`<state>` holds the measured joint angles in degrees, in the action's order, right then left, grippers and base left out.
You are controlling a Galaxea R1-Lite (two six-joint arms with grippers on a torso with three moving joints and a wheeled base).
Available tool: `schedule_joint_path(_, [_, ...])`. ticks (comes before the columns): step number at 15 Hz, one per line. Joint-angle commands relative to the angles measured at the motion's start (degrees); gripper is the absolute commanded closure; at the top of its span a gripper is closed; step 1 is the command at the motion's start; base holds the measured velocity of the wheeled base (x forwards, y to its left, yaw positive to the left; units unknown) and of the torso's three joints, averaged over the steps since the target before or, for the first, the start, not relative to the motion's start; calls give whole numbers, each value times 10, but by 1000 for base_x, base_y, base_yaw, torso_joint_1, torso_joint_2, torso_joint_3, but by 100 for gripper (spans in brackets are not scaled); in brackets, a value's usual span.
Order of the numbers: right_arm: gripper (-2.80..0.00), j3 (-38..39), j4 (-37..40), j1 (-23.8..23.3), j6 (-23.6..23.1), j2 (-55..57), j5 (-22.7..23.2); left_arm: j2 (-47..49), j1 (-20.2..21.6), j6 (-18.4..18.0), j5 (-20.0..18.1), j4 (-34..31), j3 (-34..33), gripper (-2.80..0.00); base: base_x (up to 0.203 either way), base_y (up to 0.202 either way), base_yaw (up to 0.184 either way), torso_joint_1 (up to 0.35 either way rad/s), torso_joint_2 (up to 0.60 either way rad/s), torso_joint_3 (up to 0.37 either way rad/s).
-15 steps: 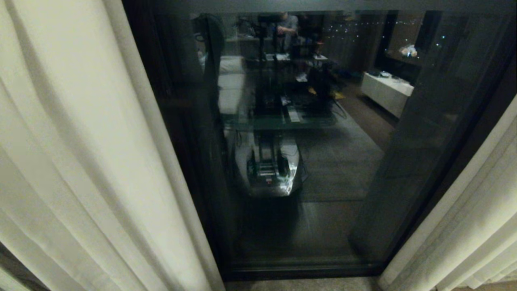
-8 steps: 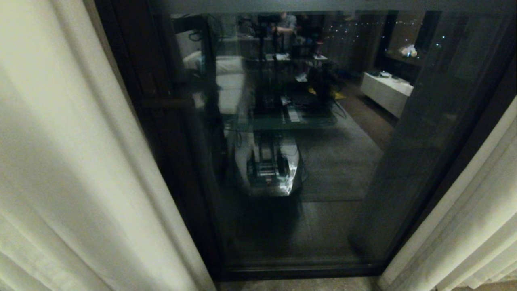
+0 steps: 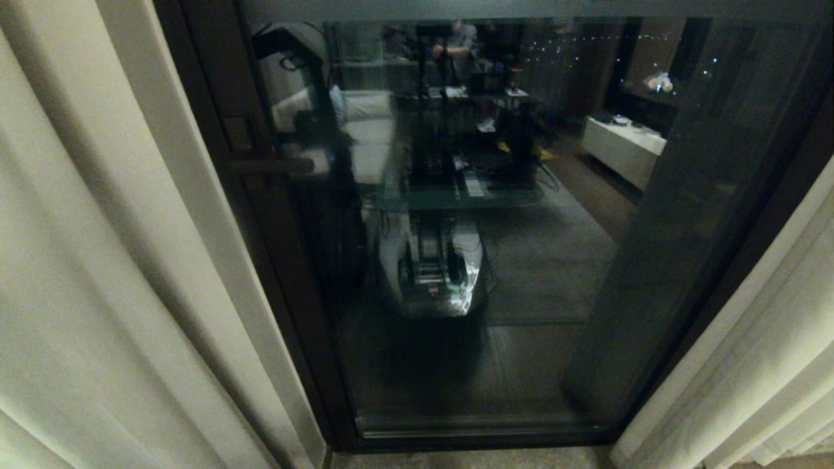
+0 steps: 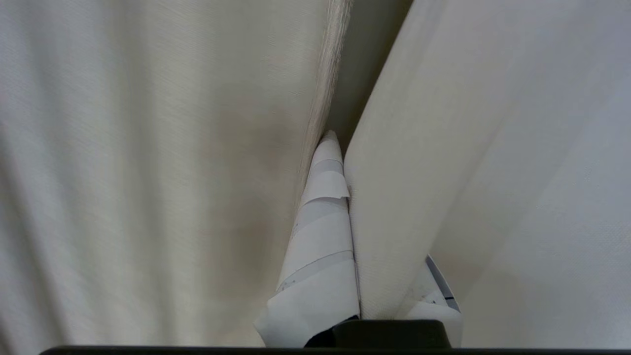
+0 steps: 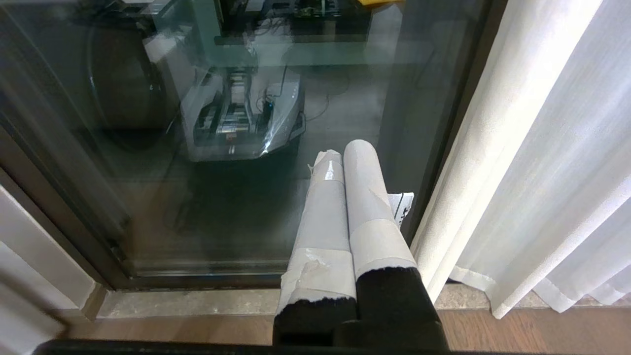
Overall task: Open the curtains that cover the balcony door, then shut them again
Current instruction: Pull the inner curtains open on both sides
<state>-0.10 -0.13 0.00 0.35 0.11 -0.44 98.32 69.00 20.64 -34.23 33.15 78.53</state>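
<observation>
Curtains (image 4: 148, 172) pinched by left tool (image 4: 340, 197), seemingly unlabelled

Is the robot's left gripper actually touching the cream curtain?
Touching. The left wrist view shows the left gripper shut on a fold of the left curtain, fabric pinched between its taped fingers.

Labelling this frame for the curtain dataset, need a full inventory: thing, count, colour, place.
curtains: two, cream; left curtain at the door's left edge, right curtain at its right edge
balcony door: one, dark frame, reflective glass, uncovered between the curtains
door handle: one, dark, on the door's left frame
floor: brown wood, below the door sill
left gripper: white-taped fingers, shut on a fold of the left curtain
right gripper: white-taped fingers, shut, empty, low beside the right curtain
</observation>
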Motion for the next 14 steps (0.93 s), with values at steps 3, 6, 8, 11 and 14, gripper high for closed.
schedule_joint_path(3, [0,0,0,0,0,0,0,100,39,1,-17,25,86,0,0,0,0,0,0,0])
schedule_joint_path(6, [0,0,0,0,0,0,0,109,40,-1,-17,48,85,0,0,0,0,0,0,0])
schedule_joint_path(8, [0,0,0,0,0,0,0,107,40,0,-18,70,84,0,0,0,0,0,0,0])
schedule_joint_path(11, [0,0,0,0,0,0,0,83,40,0,-24,71,81,0,0,0,0,0,0,0])
schedule_joint_path(14, [0,0,0,0,0,0,0,48,38,1,-25,70,56,0,0,0,0,0,0,0])
